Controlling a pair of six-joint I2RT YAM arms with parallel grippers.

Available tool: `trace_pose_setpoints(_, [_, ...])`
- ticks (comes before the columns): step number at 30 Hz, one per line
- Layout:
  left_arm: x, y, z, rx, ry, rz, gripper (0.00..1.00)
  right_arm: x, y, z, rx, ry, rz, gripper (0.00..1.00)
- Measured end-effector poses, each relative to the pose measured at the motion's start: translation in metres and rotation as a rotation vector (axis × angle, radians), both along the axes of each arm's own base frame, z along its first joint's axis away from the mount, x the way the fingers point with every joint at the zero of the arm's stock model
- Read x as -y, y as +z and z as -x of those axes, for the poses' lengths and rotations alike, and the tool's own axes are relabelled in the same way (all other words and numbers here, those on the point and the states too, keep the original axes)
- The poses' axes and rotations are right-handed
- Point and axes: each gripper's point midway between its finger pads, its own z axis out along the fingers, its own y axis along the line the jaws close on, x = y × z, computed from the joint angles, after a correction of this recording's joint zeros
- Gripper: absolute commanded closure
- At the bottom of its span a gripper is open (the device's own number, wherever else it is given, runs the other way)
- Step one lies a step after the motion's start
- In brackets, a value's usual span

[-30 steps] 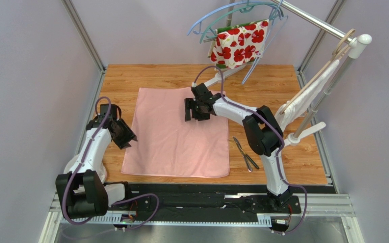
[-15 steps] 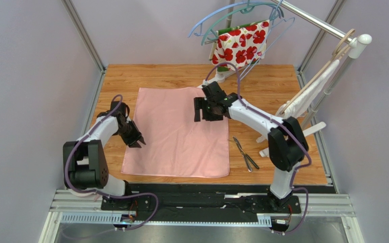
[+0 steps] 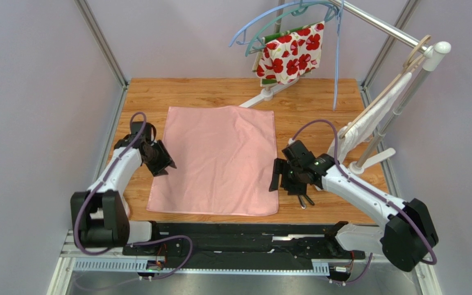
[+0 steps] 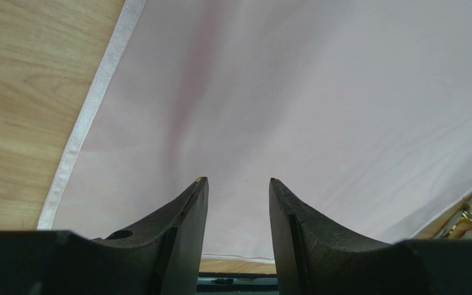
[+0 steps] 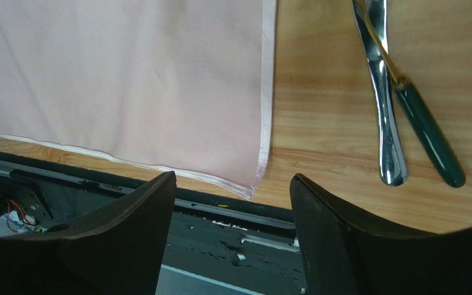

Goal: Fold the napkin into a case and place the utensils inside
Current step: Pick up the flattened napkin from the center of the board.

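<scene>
The light-pink napkin (image 3: 217, 160) lies spread flat in one layer on the wooden table; no case is in view. My left gripper (image 3: 163, 163) hovers open at the napkin's left edge, and its wrist view shows pink cloth (image 4: 281, 92) beyond empty fingers (image 4: 238, 181). My right gripper (image 3: 276, 175) stands open beside the napkin's right edge, near its front right corner (image 5: 254, 184), with nothing between its fingers (image 5: 232, 178). The utensils lie crossed on bare wood just right of it: a shiny silver piece (image 5: 386, 117) and a dark green-handled piece (image 5: 429, 135). From above the arm hides most of them (image 3: 307, 200).
A rack at the back carries coloured hangers and a red-and-white floral cloth (image 3: 291, 55). A white cloth (image 3: 374, 120) hangs at the right, with the stand's white feet (image 3: 371, 160) on the table. The black rail (image 3: 244, 230) borders the near edge.
My right arm swung from over the napkin's far middle back to its near right edge, above the utensils. My left gripper stayed at the napkin's left edge.
</scene>
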Motion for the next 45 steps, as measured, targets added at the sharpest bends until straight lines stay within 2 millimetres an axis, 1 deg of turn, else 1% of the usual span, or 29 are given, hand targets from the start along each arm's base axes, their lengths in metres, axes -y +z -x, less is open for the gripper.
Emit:
trace_pose_setpoints(2, [-0.001, 0.022, 0.001, 0.073, 0.012, -0.006, 0.49, 0.008, -0.009, 0.018, -0.033, -0.031, -0.022, 0.32])
trace_pose_setpoints(3, [-0.003, 0.03, 0.002, 0.099, 0.023, -0.014, 0.49, 0.01, -0.012, 0.024, -0.046, -0.042, -0.028, 0.36])
trace_pose_setpoints(5, [-0.006, 0.038, 0.01, 0.108, 0.046, -0.036, 0.5, 0.012, -0.022, 0.035, -0.087, -0.072, -0.044, 0.39])
trace_pose_setpoints(9, [-0.015, 0.033, 0.031, 0.021, 0.102, -0.079, 0.5, 0.008, -0.039, 0.051, -0.175, -0.136, -0.091, 0.43])
trace_pose_setpoints(11, [-0.021, 0.03, 0.04, -0.016, 0.133, -0.113, 0.5, 0.008, -0.045, 0.056, -0.198, -0.166, -0.105, 0.45])
trace_pose_setpoints(16, [-0.034, 0.033, 0.055, -0.049, 0.222, -0.167, 0.49, 0.008, -0.056, 0.067, -0.245, -0.219, -0.138, 0.47])
trace_pose_setpoints(17, [-0.036, 0.034, 0.057, -0.051, 0.239, -0.166, 0.49, 0.008, -0.058, 0.067, -0.248, -0.227, -0.142, 0.49])
trace_pose_setpoints(20, [-0.04, 0.034, 0.061, -0.065, 0.277, -0.172, 0.49, 0.005, -0.06, 0.066, -0.251, -0.239, -0.162, 0.57])
trace_pose_setpoints(21, [-0.041, 0.033, 0.062, -0.072, 0.283, -0.175, 0.49, 0.003, -0.06, 0.065, -0.251, -0.242, -0.168, 0.64])
trace_pose_setpoints(23, [-0.042, 0.033, 0.065, -0.082, 0.292, -0.178, 0.48, -0.001, -0.061, 0.062, -0.249, -0.243, -0.18, 0.68])
trace_pose_setpoints(24, [-0.043, 0.033, 0.066, -0.086, 0.299, -0.178, 0.48, -0.003, -0.062, 0.06, -0.25, -0.243, -0.187, 0.79])
trace_pose_setpoints(25, [-0.043, 0.033, 0.066, -0.089, 0.303, -0.177, 0.48, -0.004, -0.062, 0.059, -0.252, -0.243, -0.192, 0.84])
trace_pose_setpoints(27, [-0.043, 0.033, 0.067, -0.095, 0.312, -0.174, 0.47, -0.008, -0.063, 0.056, -0.252, -0.245, -0.205, 1.0])
trace_pose_setpoints(30, [-0.042, 0.031, 0.069, -0.111, 0.322, -0.168, 0.48, -0.011, -0.063, 0.051, -0.252, -0.251, -0.217, 1.0])
trace_pose_setpoints(31, [-0.042, 0.03, 0.07, -0.119, 0.322, -0.166, 0.5, -0.011, -0.062, 0.047, -0.246, -0.257, -0.221, 1.0])
trace_pose_setpoints(32, [-0.041, 0.028, 0.07, -0.129, 0.32, -0.16, 0.55, -0.012, -0.058, 0.039, -0.228, -0.262, -0.224, 1.0])
trace_pose_setpoints(34, [-0.038, 0.024, 0.069, -0.151, 0.312, -0.145, 0.58, -0.015, -0.045, 0.015, -0.177, -0.275, -0.237, 1.0])
trace_pose_setpoints(35, [-0.037, 0.023, 0.068, -0.155, 0.305, -0.14, 0.58, -0.017, -0.04, 0.003, -0.152, -0.28, -0.245, 1.0])
trace_pose_setpoints(37, [-0.033, 0.02, 0.064, -0.157, 0.294, -0.116, 0.58, -0.019, -0.025, -0.03, -0.083, -0.297, -0.264, 1.0])
trace_pose_setpoints(41, [-0.02, 0.008, 0.064, -0.192, 0.257, -0.067, 0.58, -0.017, -0.007, -0.082, 0.025, -0.323, -0.277, 1.0])
trace_pose_setpoints(45, [-0.003, -0.005, 0.07, -0.268, 0.178, -0.077, 0.56, -0.013, 0.002, -0.118, 0.094, -0.336, -0.263, 1.0])
